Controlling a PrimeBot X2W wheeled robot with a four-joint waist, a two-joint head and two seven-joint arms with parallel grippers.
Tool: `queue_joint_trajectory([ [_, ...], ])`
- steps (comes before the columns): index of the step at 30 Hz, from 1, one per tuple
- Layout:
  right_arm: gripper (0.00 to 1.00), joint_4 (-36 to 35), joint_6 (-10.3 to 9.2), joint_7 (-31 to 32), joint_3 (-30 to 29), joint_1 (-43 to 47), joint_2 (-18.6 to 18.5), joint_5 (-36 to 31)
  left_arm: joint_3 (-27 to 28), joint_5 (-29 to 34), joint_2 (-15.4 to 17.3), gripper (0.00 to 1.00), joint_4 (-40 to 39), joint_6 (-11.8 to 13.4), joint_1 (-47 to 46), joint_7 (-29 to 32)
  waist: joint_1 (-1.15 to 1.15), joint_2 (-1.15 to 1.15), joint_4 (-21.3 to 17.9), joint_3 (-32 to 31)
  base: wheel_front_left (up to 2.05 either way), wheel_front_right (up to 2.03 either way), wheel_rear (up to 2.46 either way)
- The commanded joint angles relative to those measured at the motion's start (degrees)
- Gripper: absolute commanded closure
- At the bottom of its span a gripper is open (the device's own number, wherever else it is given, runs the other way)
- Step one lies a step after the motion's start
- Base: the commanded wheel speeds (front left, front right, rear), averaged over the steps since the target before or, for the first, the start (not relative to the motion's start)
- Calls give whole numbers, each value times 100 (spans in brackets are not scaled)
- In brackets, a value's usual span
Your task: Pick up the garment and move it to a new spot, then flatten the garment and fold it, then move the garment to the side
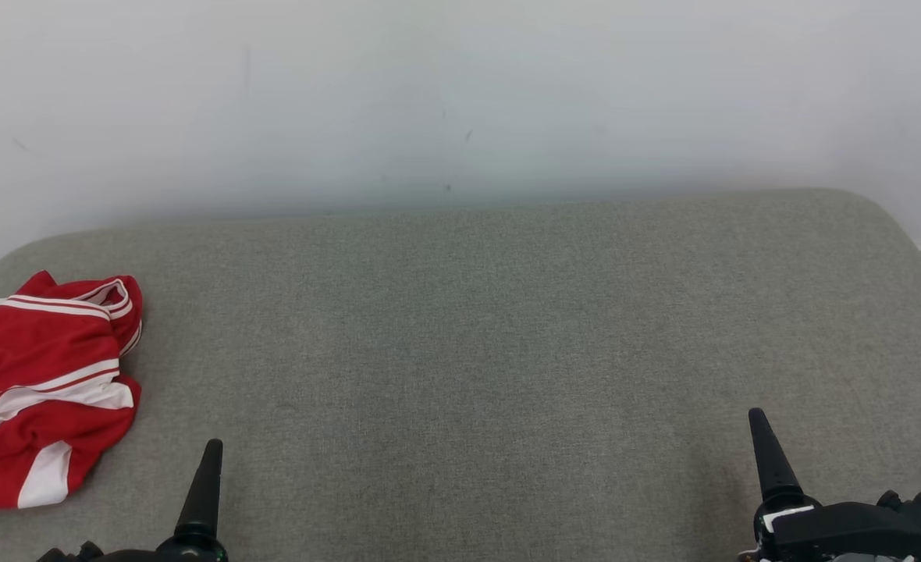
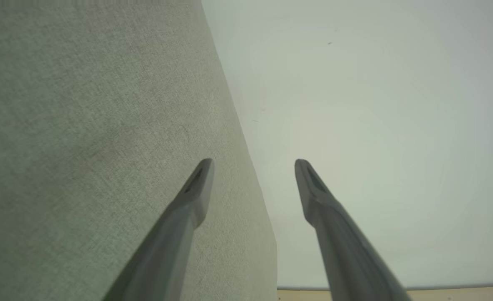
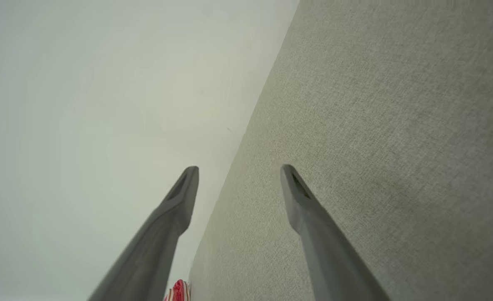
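The crumpled red garment with white stripes (image 1: 39,390) lies on the grey woven fabric surface (image 1: 460,328), just to the left of my left gripper (image 2: 253,164) and a little ahead of it. My right gripper (image 3: 239,168) is well apart from it, so my left arm is the nearer one. The heap shows me no clear long axis, and both my grippers are spread wide with nothing between the fingers.

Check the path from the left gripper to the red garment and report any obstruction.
Nothing visible stands in the way. The red garment lies crumpled just to the left of the left gripper, whose jaws are open, with bare grey cushion between them.
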Motion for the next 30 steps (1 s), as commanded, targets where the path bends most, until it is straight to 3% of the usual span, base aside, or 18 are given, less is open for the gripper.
queue_joint_trajectory([
  [1, 0, -49, -2, -69, 32, -138, -20, -300, -26, 232, 35, 0, -116, 10, -46, -59, -1, 0, -1, -10, 0, 0, 0],
  [10, 0, -15, -3, -260, 37, -113, -22, -1525, -159, 1316, 41, 0, -183, 115, 27, -278, -1, 0, -10, -83, 0, 0, 0],
  [30, 0, -240, -5, -435, 208, -164, -26, -3290, -358, 3236, 53, 0, -212, 309, 54, -637, -1, 0, -51, -139, 0, 0, 0],
])
